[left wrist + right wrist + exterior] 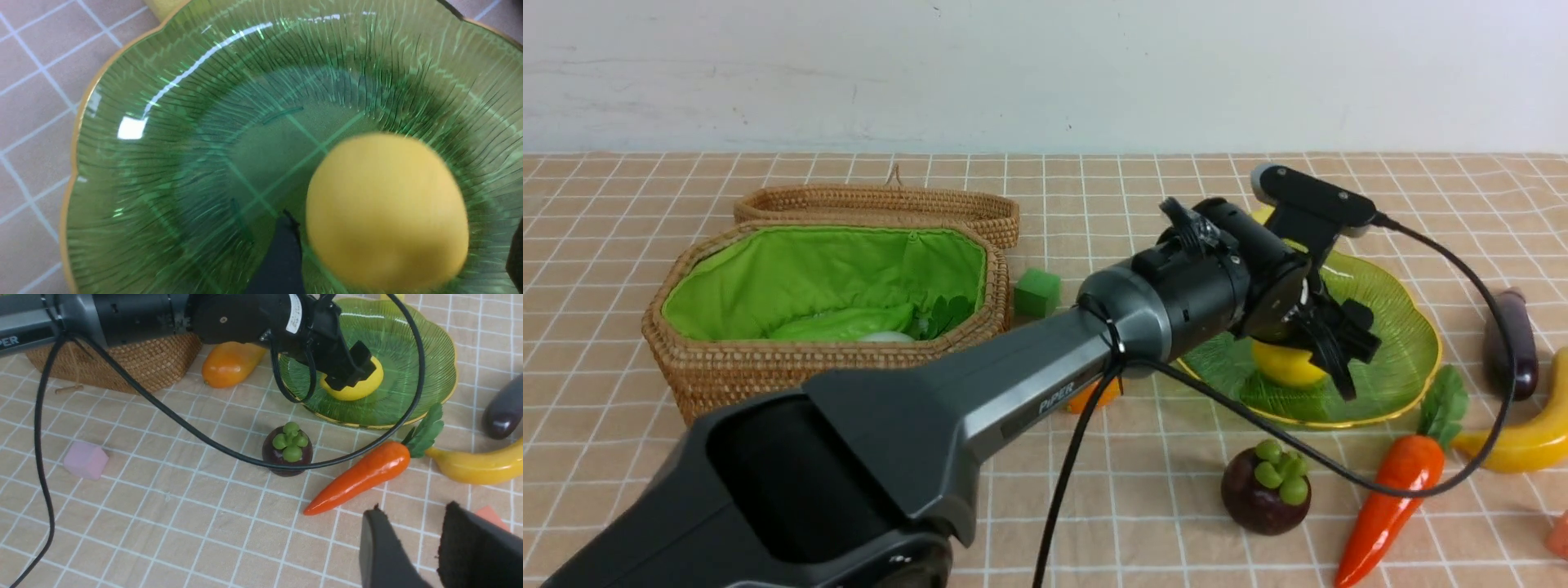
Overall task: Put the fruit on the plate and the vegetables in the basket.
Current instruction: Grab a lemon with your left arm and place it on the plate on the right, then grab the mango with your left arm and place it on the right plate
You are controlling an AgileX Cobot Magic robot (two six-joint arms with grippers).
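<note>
Mangosteen (1264, 490), judged light, rigid and slick, is best clasped across its belly; left gripper (1339, 359) and right gripper (414, 514) jaws are seen apart, empty.

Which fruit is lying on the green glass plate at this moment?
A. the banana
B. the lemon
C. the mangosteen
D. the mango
B: the yellow lemon sits inside the green plate, and no other fruit lies on it.
</note>
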